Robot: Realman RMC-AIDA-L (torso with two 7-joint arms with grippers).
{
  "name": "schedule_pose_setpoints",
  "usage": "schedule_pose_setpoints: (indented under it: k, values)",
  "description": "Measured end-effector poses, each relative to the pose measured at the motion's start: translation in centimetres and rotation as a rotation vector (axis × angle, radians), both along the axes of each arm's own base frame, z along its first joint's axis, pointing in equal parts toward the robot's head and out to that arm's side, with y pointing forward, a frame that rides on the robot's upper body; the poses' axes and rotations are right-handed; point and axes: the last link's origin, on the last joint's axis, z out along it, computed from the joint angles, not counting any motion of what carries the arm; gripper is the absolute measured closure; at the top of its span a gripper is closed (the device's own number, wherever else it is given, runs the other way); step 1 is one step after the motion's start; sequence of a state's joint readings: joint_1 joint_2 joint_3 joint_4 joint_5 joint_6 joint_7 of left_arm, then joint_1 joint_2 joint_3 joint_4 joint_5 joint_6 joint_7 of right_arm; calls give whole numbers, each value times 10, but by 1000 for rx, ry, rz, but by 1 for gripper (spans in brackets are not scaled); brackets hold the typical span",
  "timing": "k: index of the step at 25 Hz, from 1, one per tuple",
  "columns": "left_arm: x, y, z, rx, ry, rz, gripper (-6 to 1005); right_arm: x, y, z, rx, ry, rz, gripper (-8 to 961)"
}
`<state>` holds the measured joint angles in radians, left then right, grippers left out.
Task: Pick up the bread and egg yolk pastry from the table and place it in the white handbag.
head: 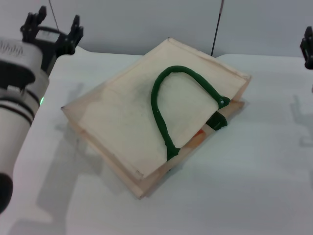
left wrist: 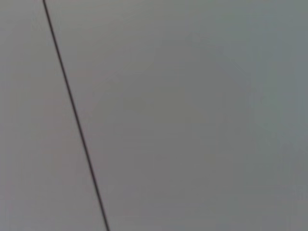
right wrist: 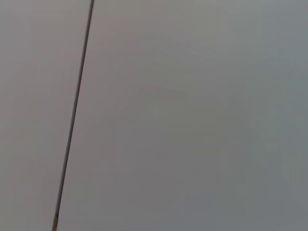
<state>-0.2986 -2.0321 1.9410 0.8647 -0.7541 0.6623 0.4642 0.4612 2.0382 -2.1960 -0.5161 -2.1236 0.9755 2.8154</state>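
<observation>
— What can't be made out?

— The right gripper is cut by the head view's edge, so its fingers are unreadable. Well off to its left, an orange patch peeks from the mouth of the white handbag; too little shows to name it.

— And the pastry?

— Not visible anywhere. Both wrist views give only a blank grey surface (crossed by one thin dark line).

1. i see the cream fabric handbag lying flat mid-table, its green rope handle on top.
2. a striped orange bit peeks from its right-hand opening.
3. left gripper sits far left behind; right gripper at the far right edge.
</observation>
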Motion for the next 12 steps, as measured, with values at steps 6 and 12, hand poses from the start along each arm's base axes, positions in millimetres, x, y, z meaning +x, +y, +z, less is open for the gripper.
schedule_pose_setpoints:
  k: [6,12]
  values:
    - [-13,-17,-6,63,31,-54,233,10,-17,-11,-8,33,-31,296]
    - [-27,-24,-10,53,5,-40,232,21,-44,-13,40,71,-39,296]
